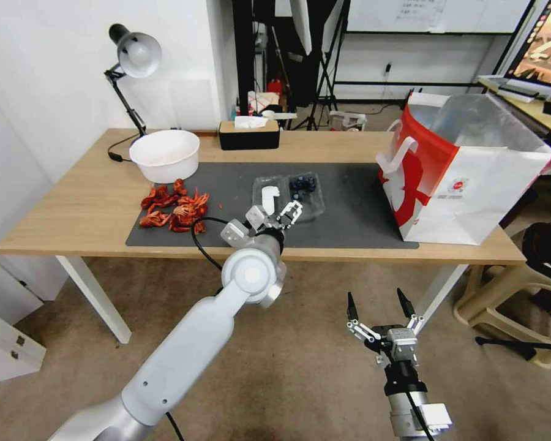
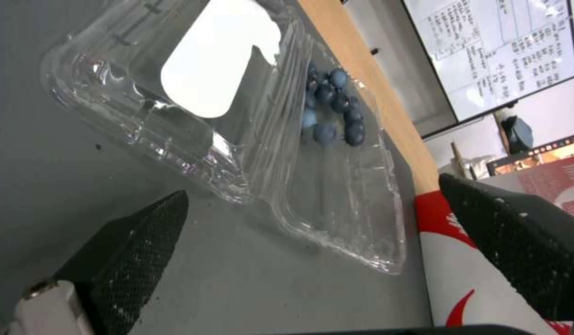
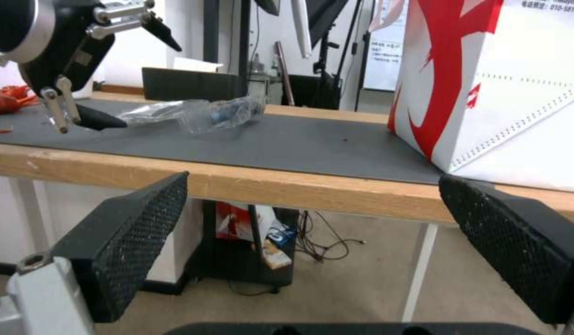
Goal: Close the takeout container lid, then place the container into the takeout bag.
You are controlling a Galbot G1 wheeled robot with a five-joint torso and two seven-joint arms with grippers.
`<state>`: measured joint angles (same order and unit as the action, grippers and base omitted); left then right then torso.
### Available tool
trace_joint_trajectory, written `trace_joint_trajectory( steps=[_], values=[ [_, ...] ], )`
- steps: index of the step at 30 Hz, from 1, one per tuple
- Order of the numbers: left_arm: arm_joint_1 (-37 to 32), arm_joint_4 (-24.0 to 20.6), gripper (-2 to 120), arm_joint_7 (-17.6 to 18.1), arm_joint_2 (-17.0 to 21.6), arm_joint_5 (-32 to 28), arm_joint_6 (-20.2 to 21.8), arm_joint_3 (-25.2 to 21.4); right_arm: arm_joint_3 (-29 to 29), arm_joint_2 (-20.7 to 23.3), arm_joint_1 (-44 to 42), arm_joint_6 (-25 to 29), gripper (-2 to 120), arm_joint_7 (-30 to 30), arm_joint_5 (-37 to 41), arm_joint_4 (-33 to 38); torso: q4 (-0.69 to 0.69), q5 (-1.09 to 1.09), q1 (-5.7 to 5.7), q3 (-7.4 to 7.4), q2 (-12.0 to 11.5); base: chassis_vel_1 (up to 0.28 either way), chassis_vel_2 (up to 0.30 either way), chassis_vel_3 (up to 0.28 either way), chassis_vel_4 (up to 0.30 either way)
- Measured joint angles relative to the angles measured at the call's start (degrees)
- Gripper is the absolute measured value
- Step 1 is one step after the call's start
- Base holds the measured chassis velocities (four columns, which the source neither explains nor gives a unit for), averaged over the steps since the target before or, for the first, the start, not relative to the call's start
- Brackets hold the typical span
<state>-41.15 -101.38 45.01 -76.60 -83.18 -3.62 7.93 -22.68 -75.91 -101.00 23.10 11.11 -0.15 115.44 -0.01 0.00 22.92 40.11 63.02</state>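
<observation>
The takeout container [image 1: 289, 192] lies open on the grey mat [image 1: 349, 211], with dark blue berries in its tray [image 2: 336, 116]. Its lid [image 1: 268, 195] is folded out flat on the left side of the tray and carries a white spoon-shaped piece [image 2: 215, 60]. My left gripper [image 1: 275, 215] hovers open just in front of the container's near edge, touching nothing, and its fingers [image 2: 131, 251] frame the box. The takeout bag [image 1: 465, 171] stands open at the table's right end. My right gripper [image 1: 378, 303] is held open at about table-top height in front of the table edge, empty.
A white bowl [image 1: 165, 154] and a heap of red shells [image 1: 174, 211] sit left of the container. A desk lamp [image 1: 134, 55] and a black tissue box [image 1: 249, 135] stand at the back. A plastic stool [image 1: 520, 282] is by the table's right end.
</observation>
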Motion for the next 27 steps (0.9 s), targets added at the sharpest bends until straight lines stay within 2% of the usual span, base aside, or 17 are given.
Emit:
trace_joint_trajectory(
  steps=[27],
  values=[
    [0.7, 3.0, 100, -1.9, -0.4, 0.6, -0.9, 0.0, -0.3, -0.1, -0.1, -0.1, 100, 0.4, 0.0, -0.1, 0.01, 0.0, -0.01, 0.0, 0.0, 0.0, 0.0, 0.0, 0.0]
  ],
)
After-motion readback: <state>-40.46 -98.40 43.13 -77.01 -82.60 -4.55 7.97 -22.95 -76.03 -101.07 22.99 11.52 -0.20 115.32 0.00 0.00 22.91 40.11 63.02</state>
